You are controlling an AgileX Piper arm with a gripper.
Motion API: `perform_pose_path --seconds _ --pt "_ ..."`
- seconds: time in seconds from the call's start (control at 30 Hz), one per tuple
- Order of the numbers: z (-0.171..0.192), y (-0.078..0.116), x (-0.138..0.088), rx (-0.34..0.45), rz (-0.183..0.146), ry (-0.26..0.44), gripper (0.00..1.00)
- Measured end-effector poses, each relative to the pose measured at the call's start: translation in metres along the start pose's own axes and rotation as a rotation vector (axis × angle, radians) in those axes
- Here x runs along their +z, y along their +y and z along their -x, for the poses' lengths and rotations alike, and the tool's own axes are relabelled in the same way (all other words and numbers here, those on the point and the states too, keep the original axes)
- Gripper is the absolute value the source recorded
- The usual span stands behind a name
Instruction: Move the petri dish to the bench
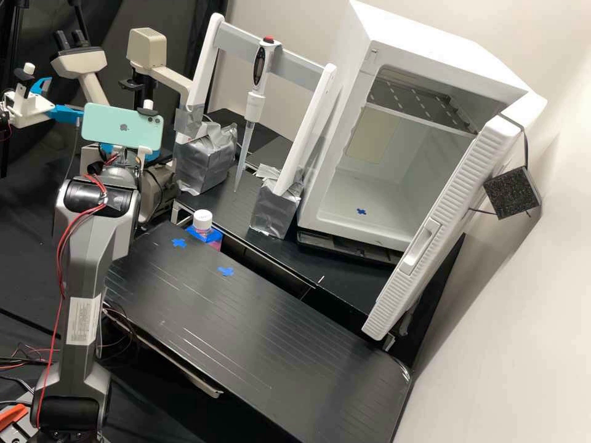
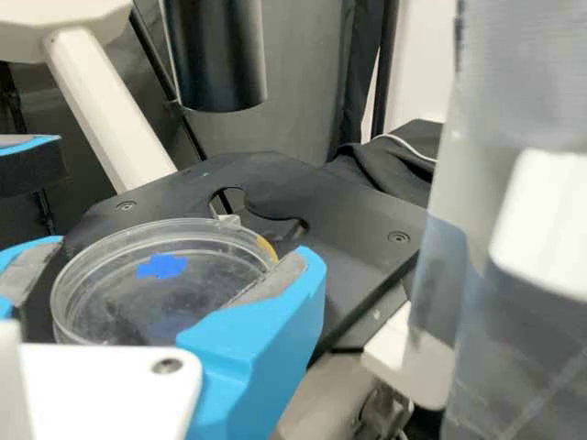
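Observation:
In the high view the gripper (image 1: 152, 155) is mostly hidden behind the green phone, by the microscope. The wrist view has the gripper (image 2: 179, 266) shut on the clear round petri dish (image 2: 101, 316), one blue finger against each side of its rim. The dish bears a blue cross and a yellowish mark on its rim. It is at the black microscope stage (image 2: 353, 220); whether its base touches the stage cannot be told. The bench (image 1: 246, 332) is the black top in front, with two small blue crosses.
A white-capped bottle (image 1: 202, 221) stands at the bench's back edge. Behind are a pipette (image 1: 253, 104) hanging on a white frame, taped blocks (image 1: 275, 209) and an open white incubator (image 1: 394, 184) with its door swung out. A second arm (image 1: 31, 107) is at far left.

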Motion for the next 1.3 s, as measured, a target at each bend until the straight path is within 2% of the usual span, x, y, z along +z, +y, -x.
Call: perform_pose_path --seconds 0.2,0.33,0.5,0.7,0.77,0.9,1.03,1.2,1.3 --pt "0.017 -0.003 0.001 0.017 0.008 0.025 0.00" --pt "0.035 -0.002 0.000 0.060 0.005 0.048 0.00" --pt "0.074 -0.005 0.004 0.128 0.044 0.076 0.00" --pt "0.131 -0.016 0.005 0.232 0.117 0.124 0.00" --pt "0.149 -0.025 0.003 0.245 0.175 0.158 0.00" --pt "0.171 -0.041 0.006 0.235 0.245 0.178 0.00" --pt "0.185 -0.053 0.019 0.197 0.250 0.152 0.00" --pt "0.198 -0.060 0.040 0.166 0.256 0.099 0.00" --pt "0.206 -0.056 0.057 0.171 0.211 0.050 0.00"
